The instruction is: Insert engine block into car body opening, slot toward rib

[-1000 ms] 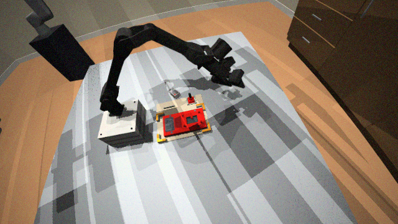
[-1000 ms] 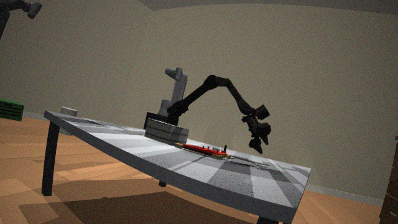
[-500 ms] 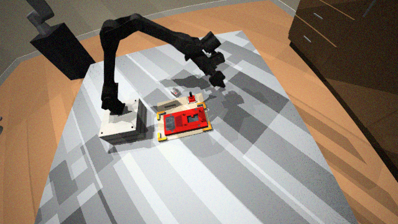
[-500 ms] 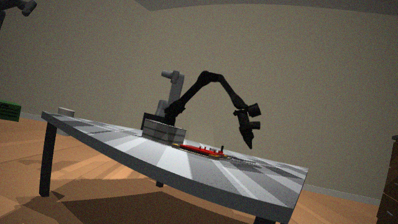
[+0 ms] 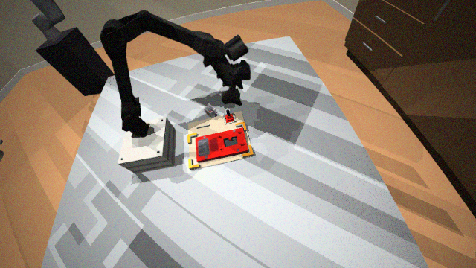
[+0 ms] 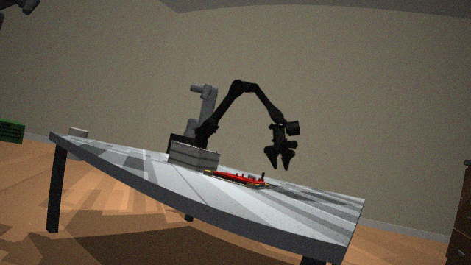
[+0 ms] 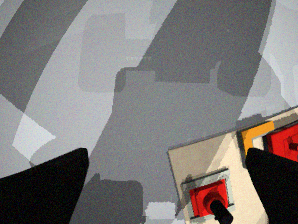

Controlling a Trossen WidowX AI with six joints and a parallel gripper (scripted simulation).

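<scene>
The red car body [image 5: 222,146] [image 6: 235,177] [image 7: 288,139] lies flat on a beige board [image 5: 216,127] [image 7: 200,163] between yellow corner marks. It has a dark rectangular opening [image 5: 230,141] near its middle and a grey panel at its left end. A small red block with a black peg sits in a grey frame at the board's back edge. My gripper [image 5: 231,100] [image 6: 280,166] [image 7: 170,157] is open and empty. It hangs well above the table, just behind the red block.
What looks like the engine block, a small grey piece [image 5: 210,110], lies on the table behind the board. The arm's pale base block [image 5: 146,147] [image 6: 193,156] stands left of the board. A black box [image 5: 72,59] stands at the back left and a wooden cabinet [image 5: 409,37] at the right.
</scene>
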